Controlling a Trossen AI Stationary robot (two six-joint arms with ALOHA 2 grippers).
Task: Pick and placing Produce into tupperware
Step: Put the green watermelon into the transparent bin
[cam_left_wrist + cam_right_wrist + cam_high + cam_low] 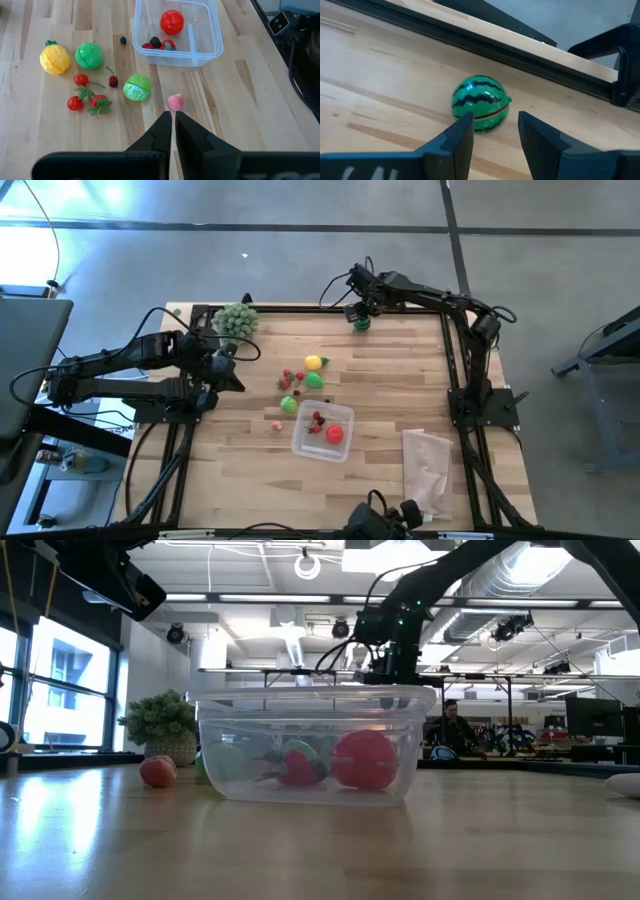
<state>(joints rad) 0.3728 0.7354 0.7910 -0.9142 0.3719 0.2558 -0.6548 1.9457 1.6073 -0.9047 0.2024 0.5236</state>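
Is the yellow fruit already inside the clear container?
No, the yellow fruit lies on the table, outside the clear container.

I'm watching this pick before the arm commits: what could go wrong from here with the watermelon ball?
1. The watermelon ball is round and lies just beyond the open right gripper; a fingertip nudge could roll it toward the table's edge rail.
2. It lies at the far edge, away from the tupperware, so a loose grip may drop it in transit.
3. The tupperware is light; a hard drop could shift it.
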